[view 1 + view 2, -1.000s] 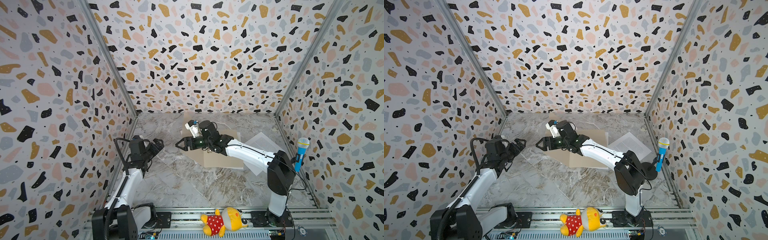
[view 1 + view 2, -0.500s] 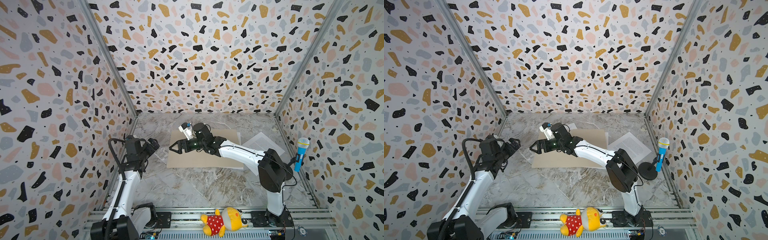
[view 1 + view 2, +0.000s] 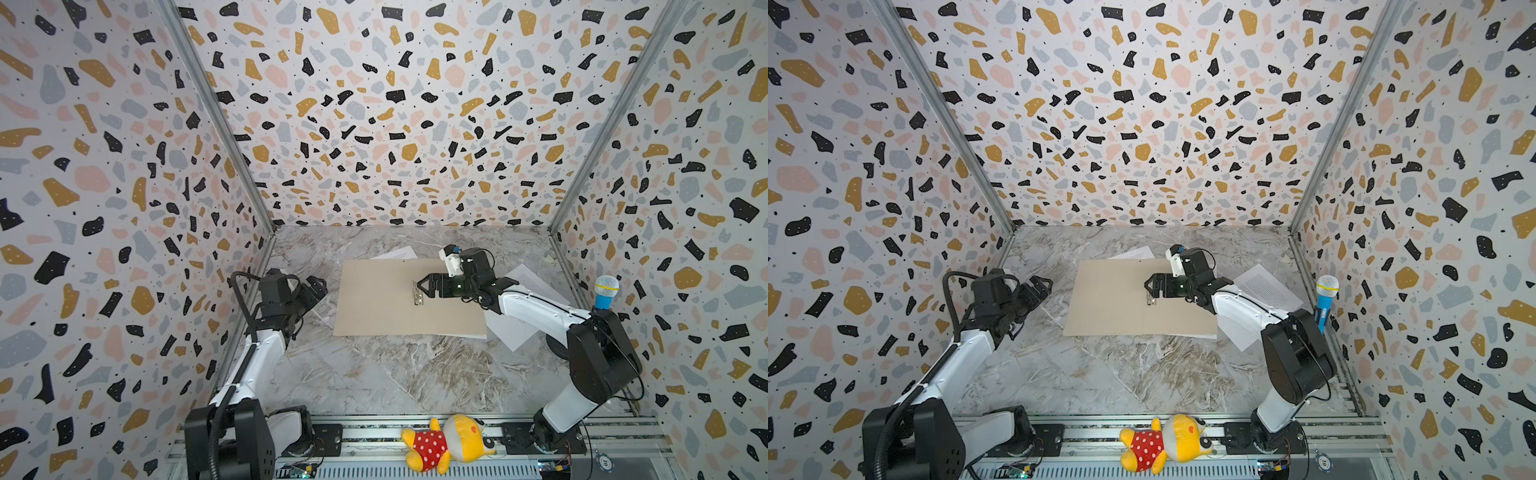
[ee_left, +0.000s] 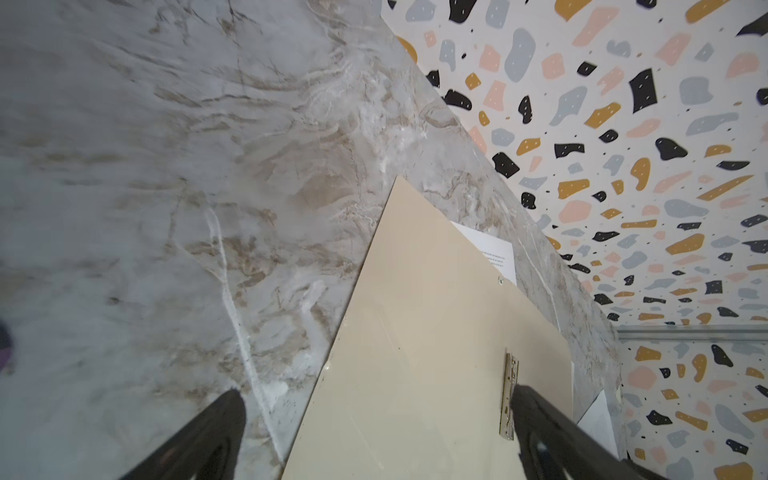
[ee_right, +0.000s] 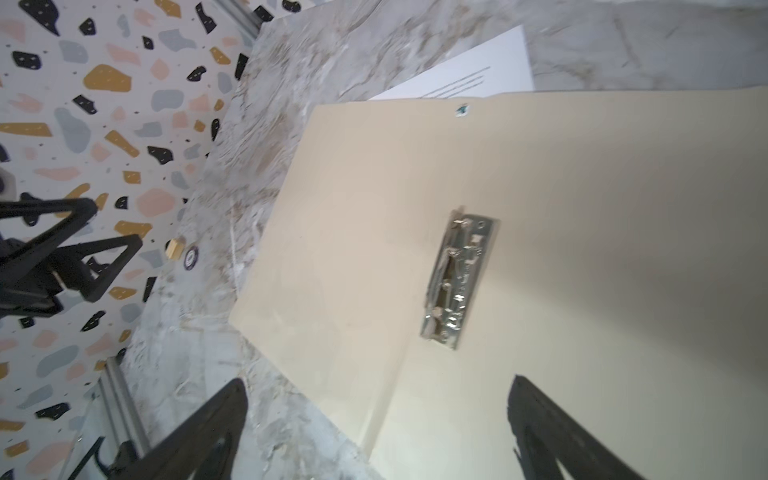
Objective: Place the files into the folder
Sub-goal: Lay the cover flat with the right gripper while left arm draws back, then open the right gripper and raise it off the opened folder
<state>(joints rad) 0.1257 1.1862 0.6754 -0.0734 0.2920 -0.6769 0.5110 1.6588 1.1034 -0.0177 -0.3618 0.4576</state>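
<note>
Both top views: folder point(image 3: 374, 303) lies open and flat on the marble table point(image 3: 374, 386), roughly mid-table, its far edge toward the back wall. Walls close the table on three sides. The widest bare stretch is in front of the folder's near edge. A narrower strip runs along its left edge, where the left gripper point(image 3: 319, 288) sits just off the card. Count: one folder, one metal clip point(image 3: 418, 294) at the fold, two arms, one plush toy point(image 3: 446, 442) on the front rail, one toy microphone point(image 3: 604, 293) by the right wall. Sheets seen for certain: two. Far sheet point(image 3: 397, 252) sticks out from under the folder's far edge. Printed sheet point(image 3: 540, 286) lies off the right edge, partly under the right arm. A thin white strip along the near right edge may be paper; cannot tell. Right gripper point(image 3: 419, 287) hangs over the clip, jaws spread wide, nothing between them; it does not touch the card. Left gripper jaws also wide, empty.
</note>
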